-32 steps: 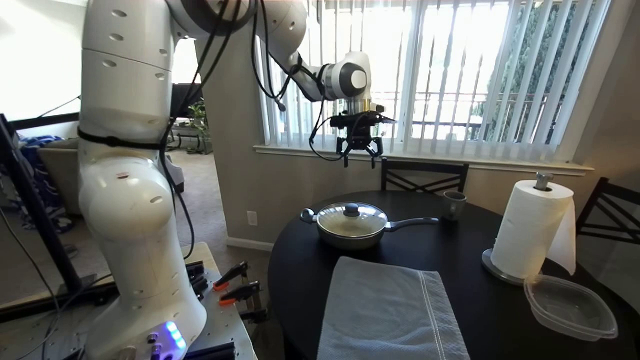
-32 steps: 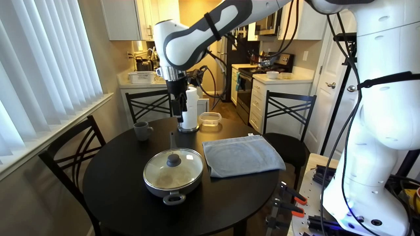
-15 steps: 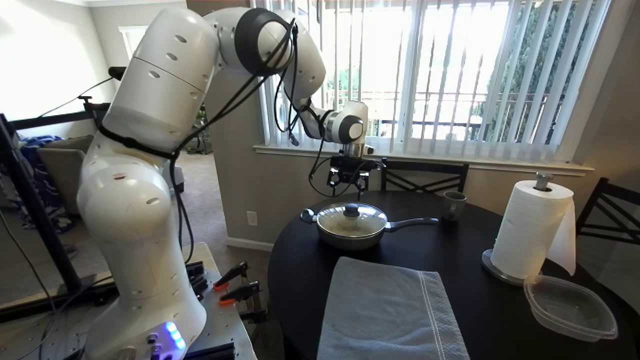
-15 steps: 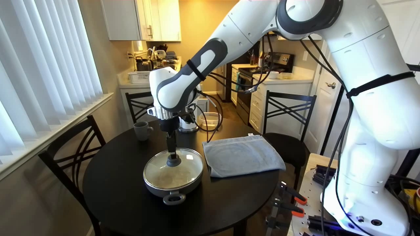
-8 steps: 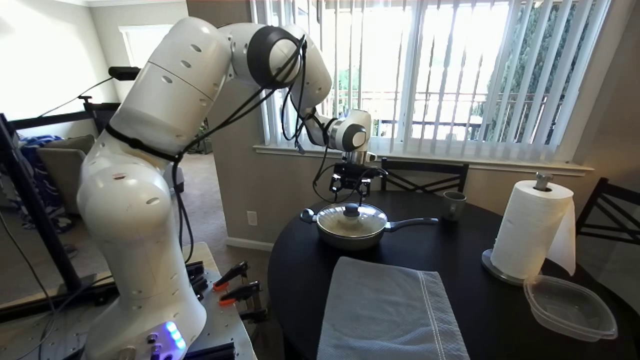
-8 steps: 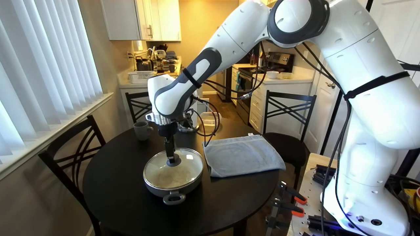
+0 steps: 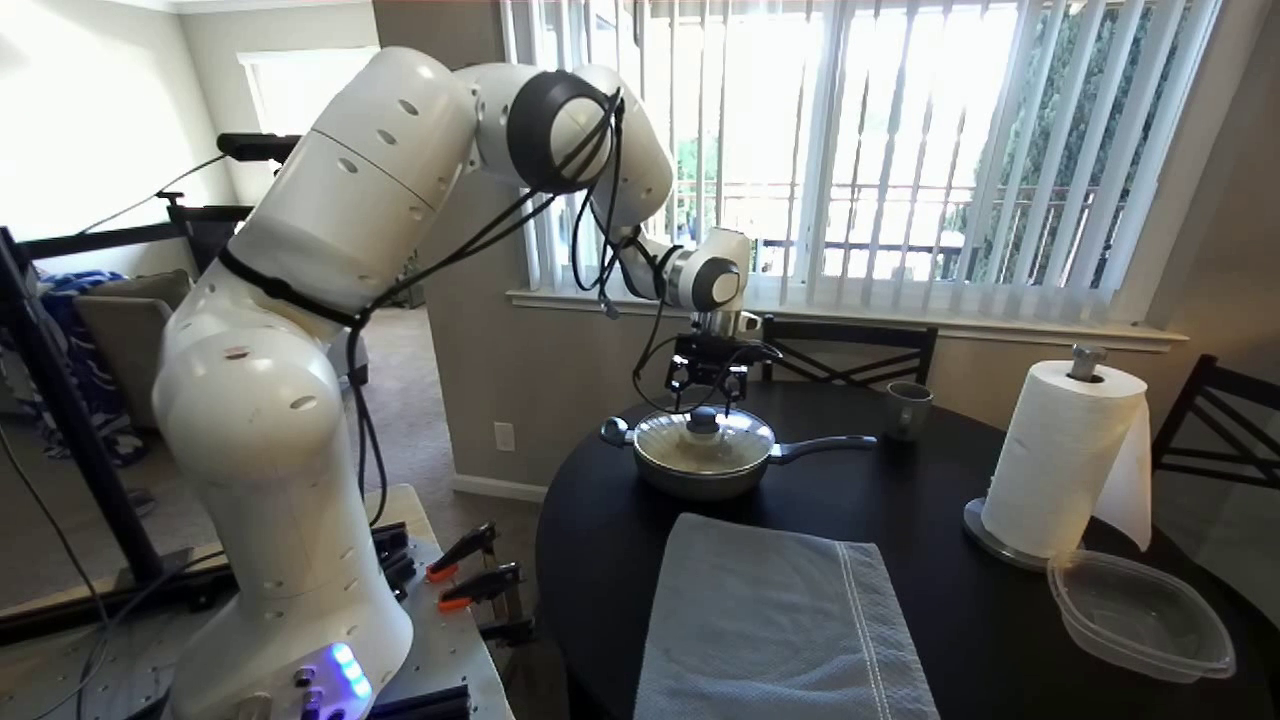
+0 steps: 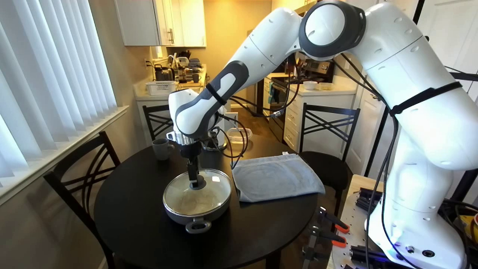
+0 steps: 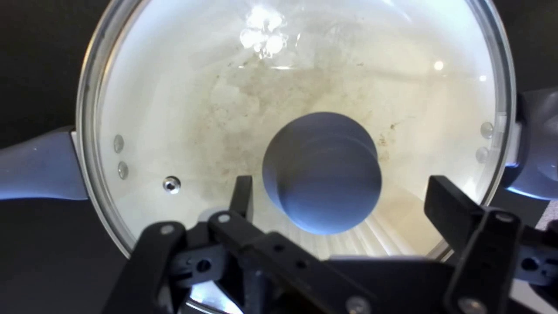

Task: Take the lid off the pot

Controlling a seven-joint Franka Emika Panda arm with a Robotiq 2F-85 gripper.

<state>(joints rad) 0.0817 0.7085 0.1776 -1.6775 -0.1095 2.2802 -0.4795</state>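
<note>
Lid (image 9: 235,126): seated on the pot (image 7: 700,485), not lifted. Its dark knob (image 9: 324,179) stands between the two spread fingers (image 9: 242,196) of the gripper (image 9: 340,179); the wrist view shows a gap on each side, narrower toward the long handle (image 7: 828,445). How far down they reach beside the knob: cannot tell; in an exterior view they look about level with its top.

Step in hand, my reading: final alignment before the grasp. To do it well, shift slightly toward the long handle to centre the knob, lower until the fingers flank its side without pressing the glass, then close evenly. A rounded knob may slip if pinched only near the top. Lift straight up first, check the pot stays down, and go sideways only once the lid is clear of it.

Surroundings, in an exterior view: pot near the far left edge of the round table (image 7: 930,510), handle pointing right toward the mug (image 7: 908,412) by the far edge. The cloth (image 7: 780,620) runs from just in front of the pot toward the near edge. Paper towel roll (image 7: 1060,460) and plastic container (image 7: 1140,630) stand near the right edge.
</note>
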